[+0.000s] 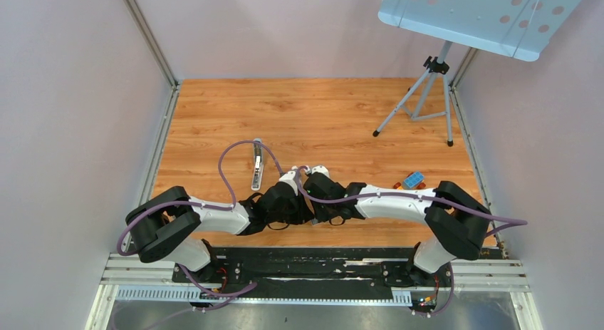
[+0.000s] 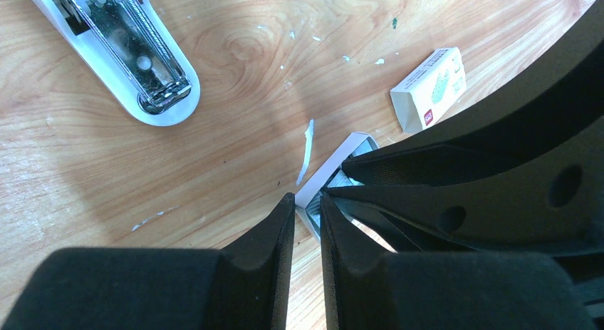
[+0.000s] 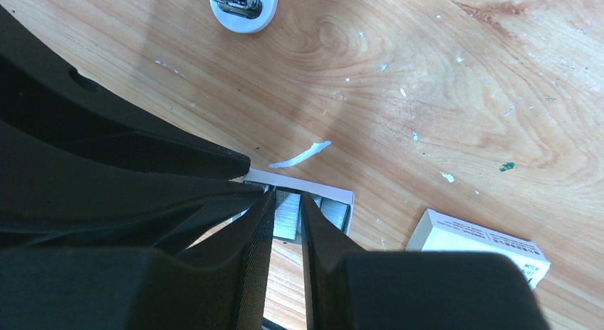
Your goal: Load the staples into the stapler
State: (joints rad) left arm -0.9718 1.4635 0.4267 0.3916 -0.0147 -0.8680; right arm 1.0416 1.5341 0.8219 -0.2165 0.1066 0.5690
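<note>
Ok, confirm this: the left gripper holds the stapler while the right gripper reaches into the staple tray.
No: the stapler lies free on the table, apart from the left gripper, as the left wrist view shows. The rest holds.

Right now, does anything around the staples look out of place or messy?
Yes: the table is littered with white flecks, and a curled white paper sliver lies just beyond the staple tray. One green fleck sits off to one side. It is probably torn packaging. The stapler lies open, as loading needs.
</note>
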